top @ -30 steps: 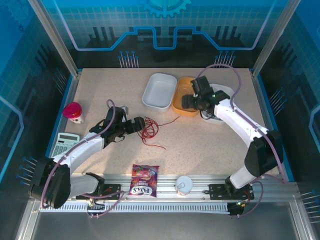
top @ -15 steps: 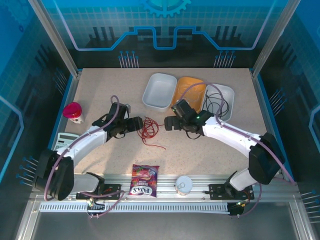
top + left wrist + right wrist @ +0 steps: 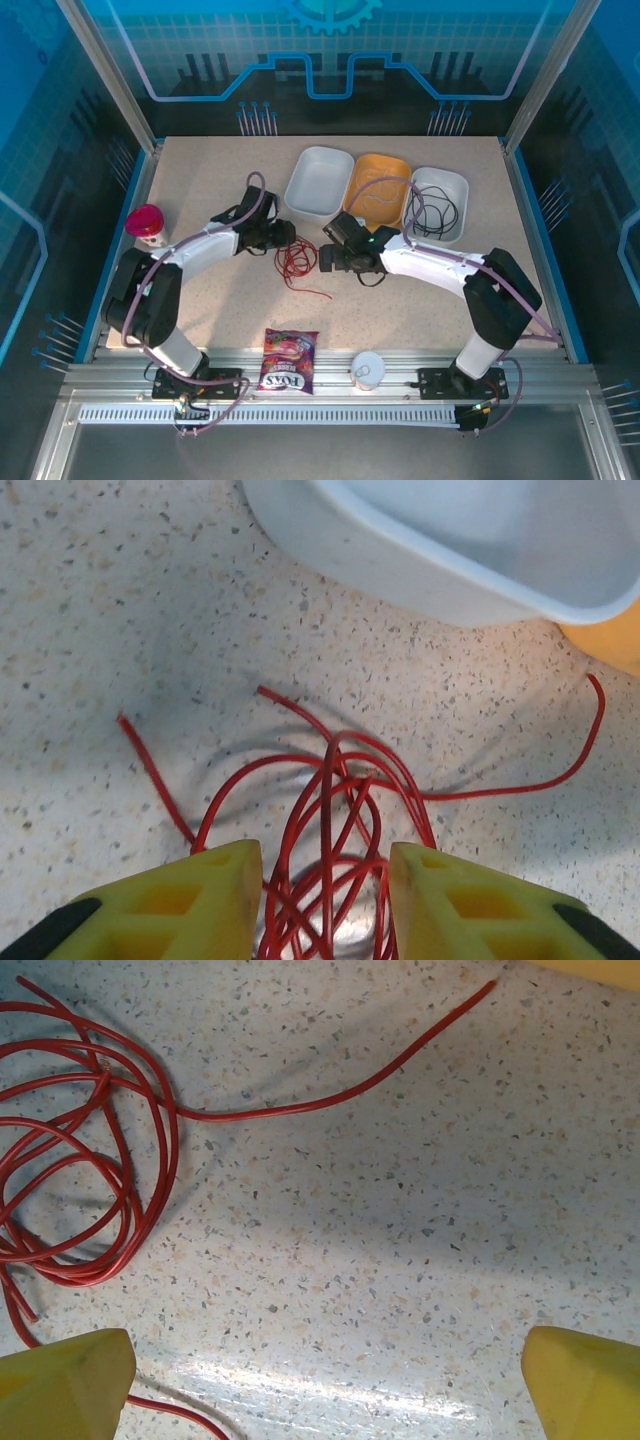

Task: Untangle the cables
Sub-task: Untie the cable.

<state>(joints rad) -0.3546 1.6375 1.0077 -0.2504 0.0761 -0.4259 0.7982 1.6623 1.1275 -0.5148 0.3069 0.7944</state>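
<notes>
Left claw (image 3: 325,885): mine, about half open. Its 2 yellow fingers (image 3: 190,900) straddle the loops of the red cable (image 3: 330,800), with strands lying in the gap and not pinched.

Right claw (image 3: 325,1380): spread wide, holding nothing, over the bench (image 3: 400,1260) beside the same coil.

Red cable lies mid-bench near the white tray (image 3: 420,570). Black cable (image 3: 432,205) sits in the far-right tray (image 3: 463,190).

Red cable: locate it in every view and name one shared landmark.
Top external: red cable mid-table, below the white tray.
Left wrist: lower centre, looped.
Right wrist: coiled at left, tail running upper right.
Landmark: orange tray, beyond that tail.
</notes>
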